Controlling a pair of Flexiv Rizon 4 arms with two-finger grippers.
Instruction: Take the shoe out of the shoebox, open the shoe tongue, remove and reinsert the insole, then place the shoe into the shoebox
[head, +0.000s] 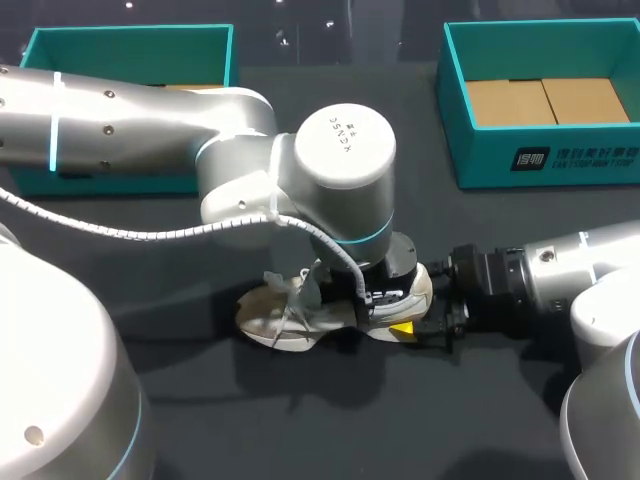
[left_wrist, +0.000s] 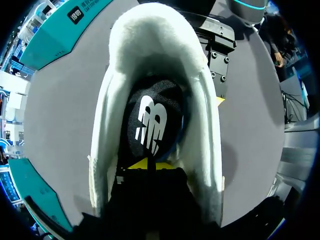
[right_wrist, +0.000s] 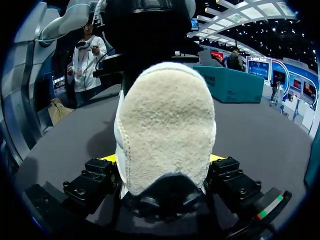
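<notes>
The shoe (head: 272, 318) lies on its sole in the middle of the table (head: 300, 420). It is out of both teal boxes, with the left shoebox (head: 120, 55) and the right shoebox (head: 480, 150) standing well apart from it along the far side. The right gripper (right_wrist: 162, 159) holds the heel, a yellow-tipped finger pressed against each side, so the shoe is braced. The left gripper (left_wrist: 148, 164) points straight down into the shoe's mouth and reaches the dark insole (left_wrist: 150, 120), which lies flat inside. Whether it has pinched the insole or only rests on it cannot be told. The step in hand looks to be the insole work, though lifting it out and seating it back cannot be told apart here. The next move seems to call for the heel grip to stay firm while the left arm works the insole without dragging the shoe or catching the loose laces (head: 292, 290).
</notes>
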